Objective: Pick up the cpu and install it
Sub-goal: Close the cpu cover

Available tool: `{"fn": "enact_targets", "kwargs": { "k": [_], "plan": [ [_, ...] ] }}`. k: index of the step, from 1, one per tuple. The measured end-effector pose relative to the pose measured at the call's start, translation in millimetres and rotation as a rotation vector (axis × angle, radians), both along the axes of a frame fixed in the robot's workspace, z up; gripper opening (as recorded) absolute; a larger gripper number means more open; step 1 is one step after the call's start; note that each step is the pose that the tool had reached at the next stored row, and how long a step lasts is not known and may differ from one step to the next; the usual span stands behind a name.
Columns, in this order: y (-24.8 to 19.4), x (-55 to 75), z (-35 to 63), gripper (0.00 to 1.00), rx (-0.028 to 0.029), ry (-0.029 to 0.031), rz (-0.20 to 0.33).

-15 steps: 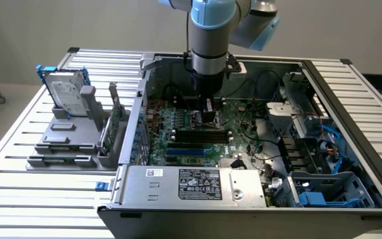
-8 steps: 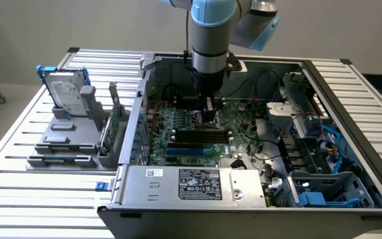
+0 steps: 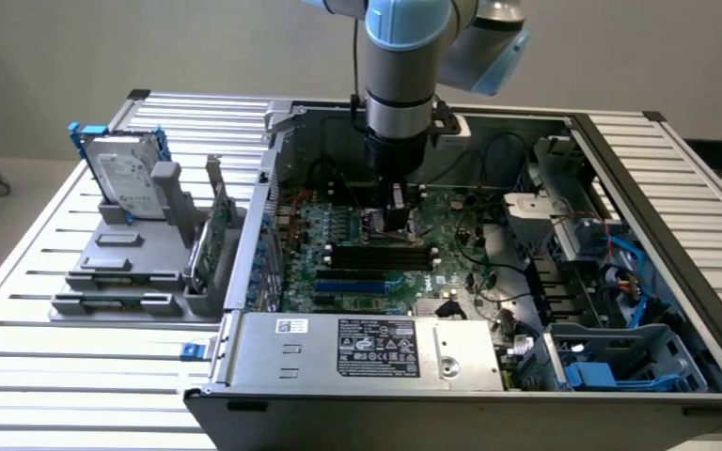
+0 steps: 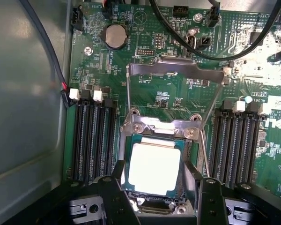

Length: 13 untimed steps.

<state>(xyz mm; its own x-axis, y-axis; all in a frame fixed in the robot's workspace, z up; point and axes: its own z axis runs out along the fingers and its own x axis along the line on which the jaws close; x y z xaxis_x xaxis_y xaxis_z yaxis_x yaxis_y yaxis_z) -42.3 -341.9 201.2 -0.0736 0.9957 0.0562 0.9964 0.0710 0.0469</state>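
Wrist view showed the cpu (image 4: 154,159) resting in the socket (image 4: 186,150), the claw (image 4: 155,165) spread wide astride it, apparently gripping nothing. Seating looked underway; any move required clearing the raised load plate (image 4: 175,70).

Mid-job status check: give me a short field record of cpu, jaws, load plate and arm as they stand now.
cpu: lies flat within the socket frame, silvery top facing up
jaws: open, one on each side of the cpu; contact cannot be told
load plate: swung open, clear of the cpu
arm: reaches down into the open computer case
hard drive: upright in its holder outside the case, at the exterior view's left
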Motion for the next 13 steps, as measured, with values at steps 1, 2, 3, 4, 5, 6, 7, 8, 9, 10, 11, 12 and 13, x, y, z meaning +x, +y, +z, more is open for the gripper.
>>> {"fn": "enact_targets", "kwargs": {
  "k": [1, 2, 3, 4, 5, 6, 7, 8, 9, 10, 11, 12, 13],
  "plan": [
    [0.0, 0.4, 0.0, 0.6, 0.0001, 0.0002, -0.003],
    [0.0, 0.5, 0.1, 0.62, 0.0, 0.0003, -0.007],
    [0.0, 0.5, 0.1, 0.62, 0.0001, 0.0004, -0.012],
    [0.1, 0.6, 0.1, 0.62, 0.0, 0.0005, -0.018],
    [0.2, 0.7, 0.1, 0.68, -0.0001, 0.0006, -0.024],
    [0.4, 0.8, 0.1, 0.68, -0.0001, 0.0006, -0.029],
    [0.7, 0.9, 0.2, 0.68, -0.0004, 0.0006, -0.033],
    [1.1, 1.0, 0.2, 0.68, -0.0009, 0.0006, -0.036],
    [1.5, 1.0, 0.2, 0.68, -0.0013, 0.0006, -0.039],
    [2.2, 1.1, 0.2, 0.68, -0.0021, 0.0007, -0.04],
    [3.0, 1.2, 0.2, 0.68, -0.0029, 0.0008, -0.042],
    [3.9, 1.2, 0.2, 0.68, -0.0037, 0.0009, -0.043],
    [4.5, 1.2, 0.2, 0.68, -0.0045, 0.0012, -0.044]
  ]
}}
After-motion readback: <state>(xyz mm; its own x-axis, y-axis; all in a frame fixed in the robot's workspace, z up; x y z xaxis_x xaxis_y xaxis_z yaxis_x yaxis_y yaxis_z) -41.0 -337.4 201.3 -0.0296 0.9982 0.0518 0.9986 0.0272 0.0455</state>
